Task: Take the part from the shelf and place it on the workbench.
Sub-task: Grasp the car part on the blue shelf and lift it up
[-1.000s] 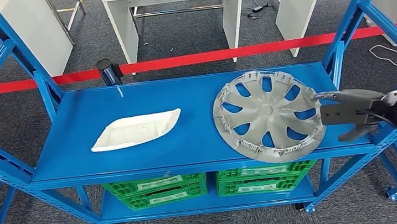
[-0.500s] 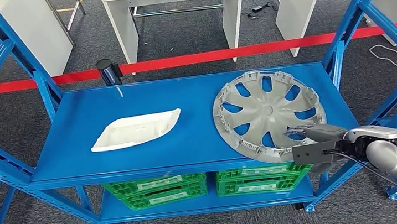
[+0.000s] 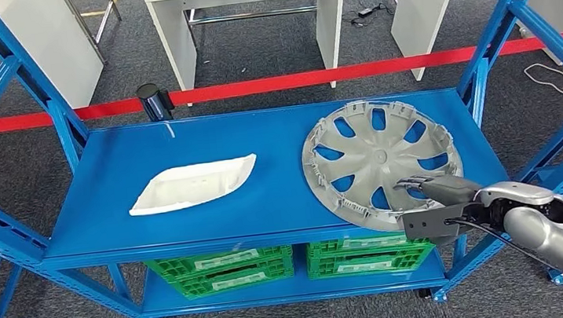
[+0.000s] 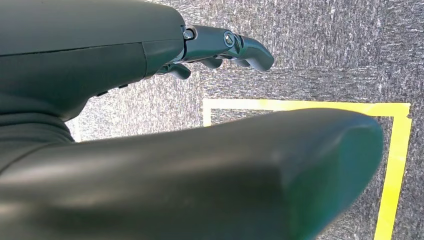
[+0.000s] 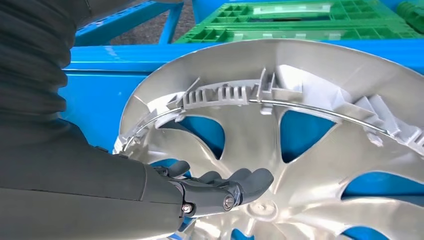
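Nearest to us, our right robot hand [image 3: 432, 205] sits at the front edge of the blue shelf [image 3: 182, 142], right at the near rim of the silver hubcap [image 3: 380, 164]. A second ago it hung out past the shelf's right end, level with the cap's middle; since then it has swung down and in, and over the last half second it has only crept a little closer. In the right wrist view its fingers [image 5: 235, 186] reach over the ribbed inner face of the hubcap, spread and curving, with the thumb up at the top edge; we judge the hand is released and not yet gripping, though whether the fingertips touch the plastic we cannot tell. So the approach looks nearly finished, and closing on the rim would come next.

Our left robot hand [image 4: 220, 47] hangs over grey carpet with yellow floor tape, fingers loosely apart, holding nothing.

Farther along the shelf, well apart from the cap, lies a white moulded tray-like part [image 3: 192, 184], which has not shifted. Beyond the shelf runs a red barrier tape [image 3: 270, 84], then white tables [image 3: 246, 5].
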`<state>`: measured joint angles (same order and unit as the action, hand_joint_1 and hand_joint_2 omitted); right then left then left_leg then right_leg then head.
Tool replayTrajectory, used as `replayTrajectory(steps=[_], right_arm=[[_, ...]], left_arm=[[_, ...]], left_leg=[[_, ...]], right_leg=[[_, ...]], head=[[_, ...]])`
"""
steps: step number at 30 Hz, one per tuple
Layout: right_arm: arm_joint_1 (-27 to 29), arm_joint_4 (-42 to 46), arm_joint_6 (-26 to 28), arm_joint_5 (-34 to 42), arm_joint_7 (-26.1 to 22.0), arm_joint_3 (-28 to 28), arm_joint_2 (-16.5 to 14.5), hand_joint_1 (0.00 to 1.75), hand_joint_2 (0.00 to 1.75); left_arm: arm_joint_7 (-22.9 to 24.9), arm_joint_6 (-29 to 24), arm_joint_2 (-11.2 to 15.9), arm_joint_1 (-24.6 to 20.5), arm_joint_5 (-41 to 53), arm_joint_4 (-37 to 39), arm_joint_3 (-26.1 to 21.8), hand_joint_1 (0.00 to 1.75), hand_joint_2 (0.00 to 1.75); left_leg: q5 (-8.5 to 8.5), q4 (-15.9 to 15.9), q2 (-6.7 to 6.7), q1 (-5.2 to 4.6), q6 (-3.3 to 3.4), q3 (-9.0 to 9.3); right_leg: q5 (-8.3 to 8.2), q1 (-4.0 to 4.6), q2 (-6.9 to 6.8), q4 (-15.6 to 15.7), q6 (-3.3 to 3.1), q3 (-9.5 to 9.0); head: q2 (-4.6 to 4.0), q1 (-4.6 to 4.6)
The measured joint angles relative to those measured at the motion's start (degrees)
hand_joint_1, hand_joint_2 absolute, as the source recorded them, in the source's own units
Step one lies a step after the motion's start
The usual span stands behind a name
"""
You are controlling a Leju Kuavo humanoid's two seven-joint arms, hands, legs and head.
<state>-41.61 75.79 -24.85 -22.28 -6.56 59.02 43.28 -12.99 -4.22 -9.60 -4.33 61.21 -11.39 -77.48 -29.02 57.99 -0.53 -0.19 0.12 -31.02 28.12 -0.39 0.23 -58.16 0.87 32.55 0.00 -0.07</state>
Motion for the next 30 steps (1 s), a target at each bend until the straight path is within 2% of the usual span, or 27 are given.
replayTrajectory(steps=[7, 17, 30], right_arm=[[2.3, -0.9, 3.1, -3.9, 0.5, -1.1, -1.0, 0.00, 1.75], [2.8, -4.9, 3.1, -5.9, -0.4, -1.8, -3.6, 0.00, 1.75], [2.5, -15.9, 10.7, -13.9, -2.3, -2.5, -11.0, 0.00, 1.75]], left_arm=[[0.0, 0.0, -0.1, 0.0, 0.1, 0.0, 0.0, 0.00, 0.00], [0.0, 0.0, -0.1, 0.1, 0.7, 0.0, 0.0, 0.00, 0.00], [-0.3, -0.4, -0.3, 0.1, 0.9, 0.0, 0.0, 0.00, 0.00]], left_leg=[[0.00, 0.0, 0.00, 0.00, 0.00, -0.01], [0.00, 0.0, 0.01, 0.00, 0.00, 0.00], [0.00, 0.0, 0.01, 0.00, 0.00, 0.01]], right_leg=[[0.00, -0.01, 0.00, 0.0, 0.00, 0.00], [0.00, 0.00, 0.01, 0.0, 0.00, 0.00], [0.00, 0.00, 0.01, 0.0, 0.00, -0.01]], head=[[0.00, 0.01], [0.00, 0.01], [0.00, 0.00]])
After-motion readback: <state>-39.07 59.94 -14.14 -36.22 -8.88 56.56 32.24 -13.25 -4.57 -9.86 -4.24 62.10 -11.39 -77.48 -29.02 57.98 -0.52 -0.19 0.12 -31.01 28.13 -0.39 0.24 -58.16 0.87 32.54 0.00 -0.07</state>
